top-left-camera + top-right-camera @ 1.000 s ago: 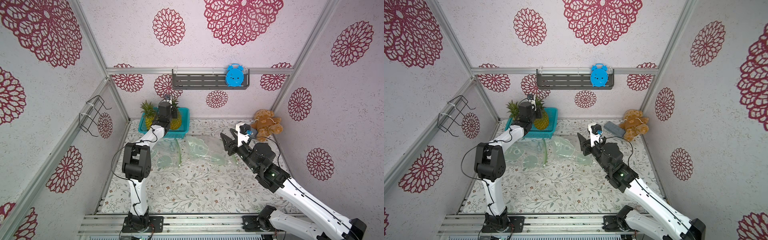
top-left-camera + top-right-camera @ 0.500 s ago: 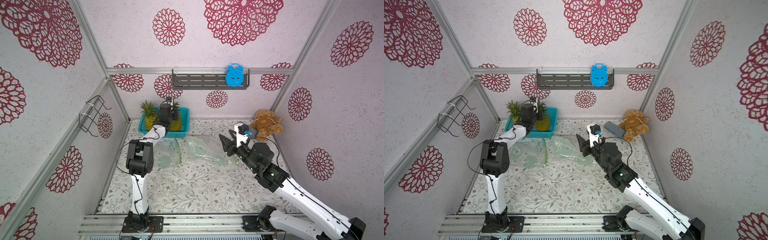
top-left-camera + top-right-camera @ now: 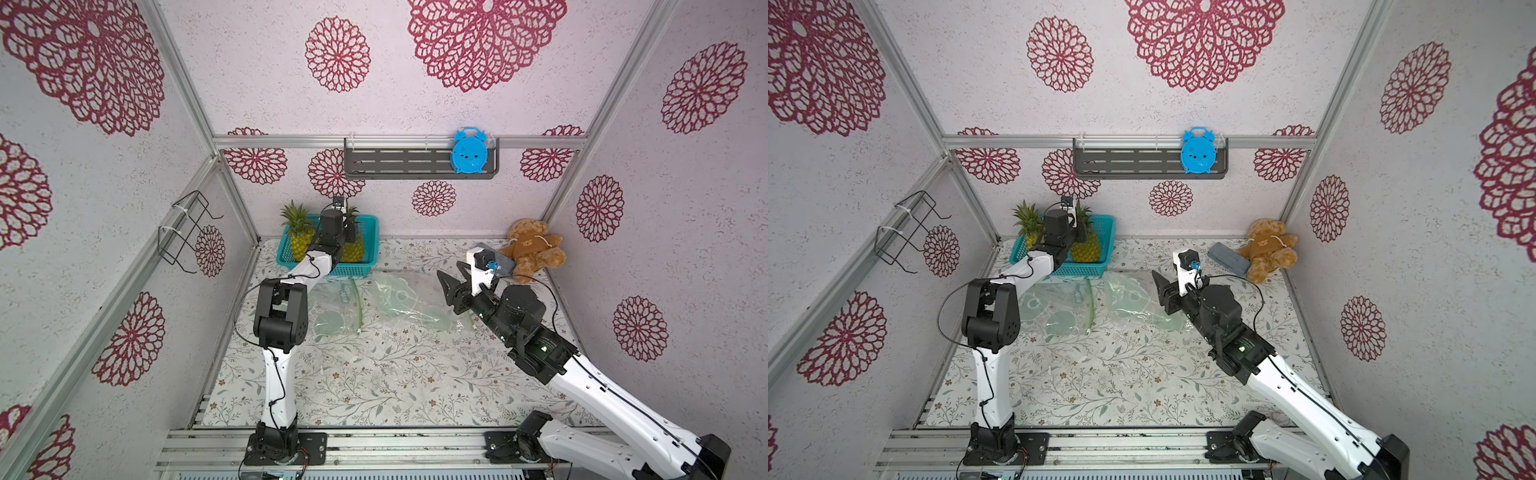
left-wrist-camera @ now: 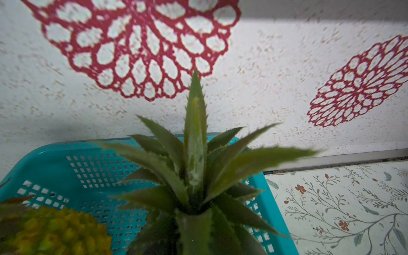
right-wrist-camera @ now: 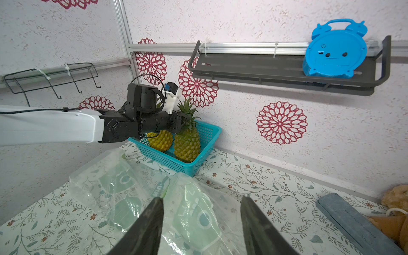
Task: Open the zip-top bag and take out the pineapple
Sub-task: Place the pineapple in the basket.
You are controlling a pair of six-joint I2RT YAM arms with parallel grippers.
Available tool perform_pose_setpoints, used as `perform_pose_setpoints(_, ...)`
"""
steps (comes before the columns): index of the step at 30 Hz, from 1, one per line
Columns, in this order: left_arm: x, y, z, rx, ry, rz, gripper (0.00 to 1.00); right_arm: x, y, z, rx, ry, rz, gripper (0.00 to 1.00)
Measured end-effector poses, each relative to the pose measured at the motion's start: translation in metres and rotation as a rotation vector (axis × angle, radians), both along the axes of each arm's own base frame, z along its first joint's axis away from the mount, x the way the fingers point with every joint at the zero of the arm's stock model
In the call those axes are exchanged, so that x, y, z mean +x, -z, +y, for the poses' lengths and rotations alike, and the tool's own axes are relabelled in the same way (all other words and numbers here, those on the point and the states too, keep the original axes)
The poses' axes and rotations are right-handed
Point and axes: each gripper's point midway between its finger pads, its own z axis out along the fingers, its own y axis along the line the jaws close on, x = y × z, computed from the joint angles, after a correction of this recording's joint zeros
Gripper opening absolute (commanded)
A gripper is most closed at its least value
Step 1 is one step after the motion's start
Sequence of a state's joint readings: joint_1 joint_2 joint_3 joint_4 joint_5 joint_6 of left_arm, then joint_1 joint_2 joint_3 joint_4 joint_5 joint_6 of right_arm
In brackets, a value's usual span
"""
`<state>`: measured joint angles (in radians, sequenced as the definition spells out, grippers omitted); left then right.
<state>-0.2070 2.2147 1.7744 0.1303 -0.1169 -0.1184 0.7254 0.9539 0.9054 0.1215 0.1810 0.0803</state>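
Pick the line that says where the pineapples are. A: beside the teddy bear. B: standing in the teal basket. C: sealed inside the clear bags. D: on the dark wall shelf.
B: in the right wrist view a pineapple and a second pineapple stand upright in the teal basket by the back wall.

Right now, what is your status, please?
Left gripper at crown of yellow pineapple in teal mesh basket; grip unclear. Right gripper open above clear zip-top bag.

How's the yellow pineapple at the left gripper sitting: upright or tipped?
Upright: the yellow pineapple stands in the teal mesh basket, leafy crown pointing up.
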Motion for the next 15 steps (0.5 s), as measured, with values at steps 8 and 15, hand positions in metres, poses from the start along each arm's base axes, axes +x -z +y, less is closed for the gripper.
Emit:
perform_pose_setpoints(8,-0.006,0.004,0.001,0.008,0.006,-0.008,0.82,0.001,0.009,0.000,-0.013,0.002,0.015,0.60)
perform_pose_setpoints(15,-0.028,-0.018,0.005,0.008,0.015,-0.028,0.99,0.001,0.010,0.001,-0.016,0.003,0.017,0.60)
